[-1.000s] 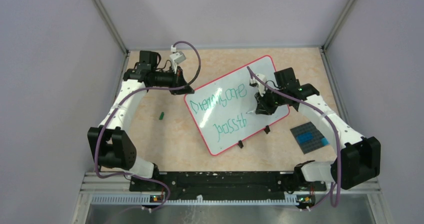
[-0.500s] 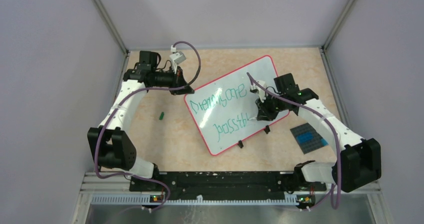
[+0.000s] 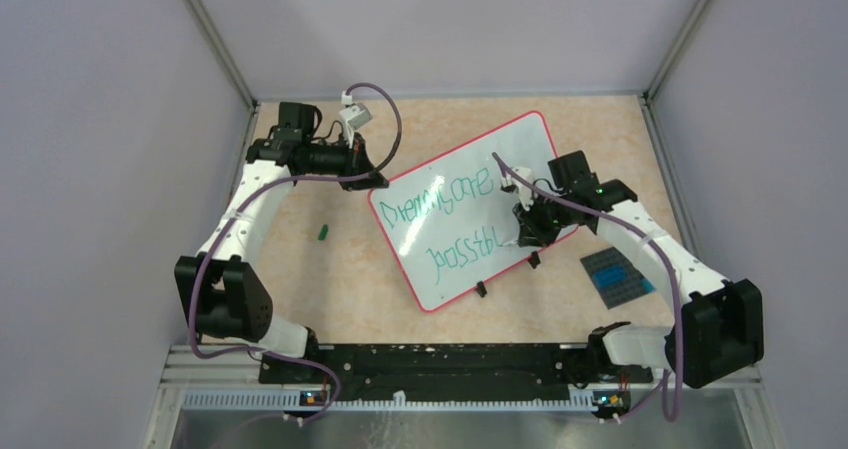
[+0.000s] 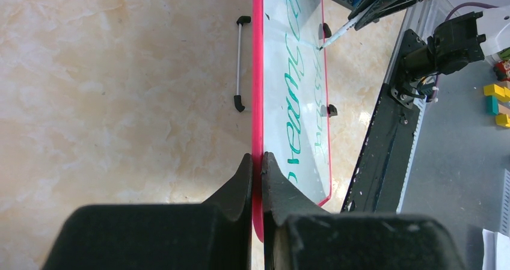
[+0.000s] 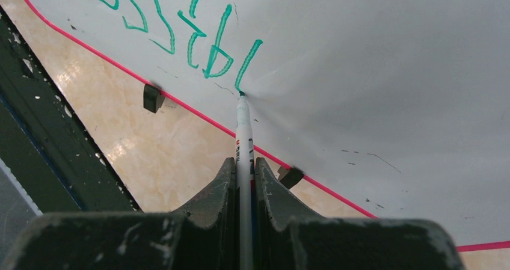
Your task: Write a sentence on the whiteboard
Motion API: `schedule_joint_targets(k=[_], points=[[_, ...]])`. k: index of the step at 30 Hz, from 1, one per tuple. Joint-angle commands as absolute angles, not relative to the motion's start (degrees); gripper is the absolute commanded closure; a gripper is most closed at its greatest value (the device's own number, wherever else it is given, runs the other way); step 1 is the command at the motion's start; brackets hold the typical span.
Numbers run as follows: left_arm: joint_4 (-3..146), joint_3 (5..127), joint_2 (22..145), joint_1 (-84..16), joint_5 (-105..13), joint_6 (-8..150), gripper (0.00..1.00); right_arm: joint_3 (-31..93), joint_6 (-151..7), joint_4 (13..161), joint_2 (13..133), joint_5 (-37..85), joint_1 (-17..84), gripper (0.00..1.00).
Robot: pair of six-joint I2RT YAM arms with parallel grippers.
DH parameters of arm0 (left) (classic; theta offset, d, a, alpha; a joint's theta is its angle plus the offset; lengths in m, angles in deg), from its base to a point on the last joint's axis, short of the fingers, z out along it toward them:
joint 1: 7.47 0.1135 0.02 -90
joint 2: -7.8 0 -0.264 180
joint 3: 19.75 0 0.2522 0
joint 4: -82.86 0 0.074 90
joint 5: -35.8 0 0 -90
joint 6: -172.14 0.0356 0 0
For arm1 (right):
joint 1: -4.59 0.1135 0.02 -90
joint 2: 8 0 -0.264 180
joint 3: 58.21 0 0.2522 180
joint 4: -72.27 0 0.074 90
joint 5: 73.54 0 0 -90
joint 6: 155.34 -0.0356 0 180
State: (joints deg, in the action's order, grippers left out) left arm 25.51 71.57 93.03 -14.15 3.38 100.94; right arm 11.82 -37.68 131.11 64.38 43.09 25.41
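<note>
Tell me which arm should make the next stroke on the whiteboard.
Right. The right gripper is shut on the marker, its tip touching the whiteboard at the end of the last green stroke. The left gripper is clamped on the whiteboard's edge and holds no marker.

Right claw (image 3: 525, 231): moved across the whiteboard (image 3: 515, 149) toward its near red edge and slightly rightward, in two small steps over the last second.

Right forearm (image 3: 650, 239): followed the claw and drew closer to the arm bases.

Marker (image 5: 243, 128), pinched in that claw: tip travelled down to the end of the lower line of green writing (image 3: 460, 249).

Lower line: gained one more slanted green stroke (image 5: 249, 62) at its end, with the marker tip resting at the stroke's foot.
</note>
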Motion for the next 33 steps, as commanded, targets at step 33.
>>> schedule_joint_targets(k=[33], points=[[21.92,68.54,93.31,-15.74,0.29,102.48,1.00,14.93,-34.85,129.47,65.57,39.97,24.14,1.00]])
